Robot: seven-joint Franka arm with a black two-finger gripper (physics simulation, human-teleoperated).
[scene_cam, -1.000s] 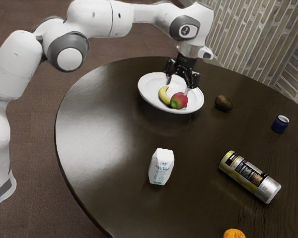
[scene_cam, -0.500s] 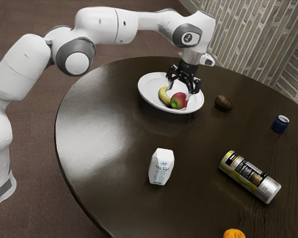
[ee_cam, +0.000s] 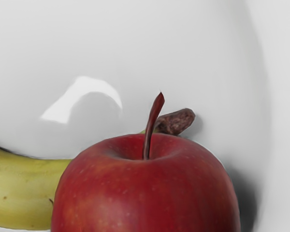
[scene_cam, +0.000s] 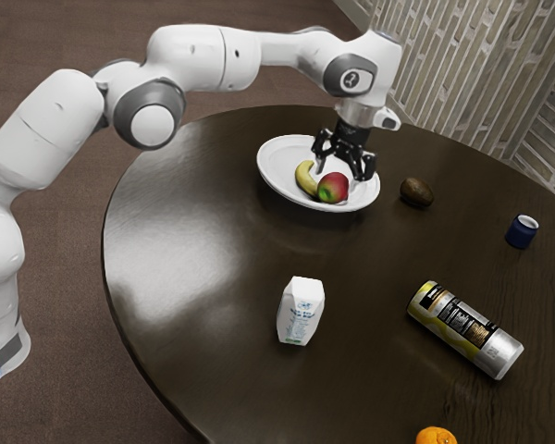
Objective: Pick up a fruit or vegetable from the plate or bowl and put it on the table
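My gripper [scene_cam: 339, 179] is low over the white plate [scene_cam: 273, 166], open, its fingers spread wide at the red-green apple [scene_cam: 333, 189]. One fingertip is partly hidden by the apple, and I cannot tell whether either finger touches it. A yellow banana [scene_cam: 305, 178] lies beside the apple on the plate. In the wrist view the apple [ee_cam: 145, 193] is large and close under the hand, its stem upright. The banana [ee_cam: 24, 188] runs behind it, over the glossy white plate [ee_cam: 193, 58].
A dark brown avocado-like item [scene_cam: 416, 192] lies on the table [scene_cam: 213, 268] near the plate. Toward the exterior view's right are a blue cup [scene_cam: 522, 231] and a lying can [scene_cam: 465, 329]. A white carton [scene_cam: 301, 311] and an orange [scene_cam: 436, 436] are nearer the camera.
My hand has come down and slightly toward the exterior view's right, bringing the spread fingers lower at the apple. Apple, banana and plate have stayed where they were.
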